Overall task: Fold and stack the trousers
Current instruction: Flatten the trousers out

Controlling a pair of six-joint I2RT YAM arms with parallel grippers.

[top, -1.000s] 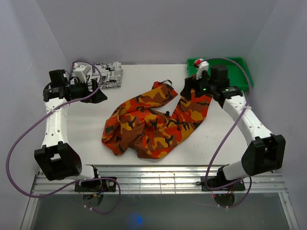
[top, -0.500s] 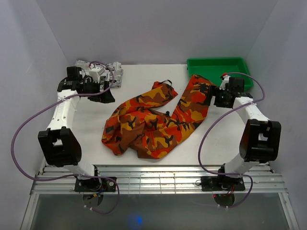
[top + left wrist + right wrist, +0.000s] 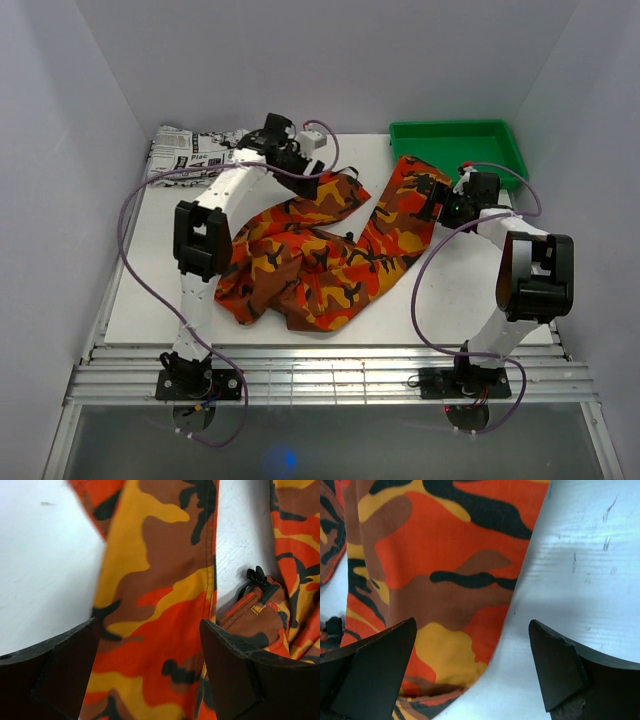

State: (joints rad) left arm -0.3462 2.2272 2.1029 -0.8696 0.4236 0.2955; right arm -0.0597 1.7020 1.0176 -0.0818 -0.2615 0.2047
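Your left gripper (image 3: 150, 650) has swung across from the far-left corner to one leg of the trousers (image 3: 320, 265), which lie crumpled on the table (image 3: 460, 300), while the right gripper (image 3: 472, 645) hovers at the other leg's edge. Both jaws stand wide, holding nothing; pinch each leg's end squarely, then pull the cloth flat.

"Plac" on newspaper-print garment (image 3: 196, 158)

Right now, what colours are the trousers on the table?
Orange, red, yellow, brown and black camouflage; the trousers show best in the top external view.
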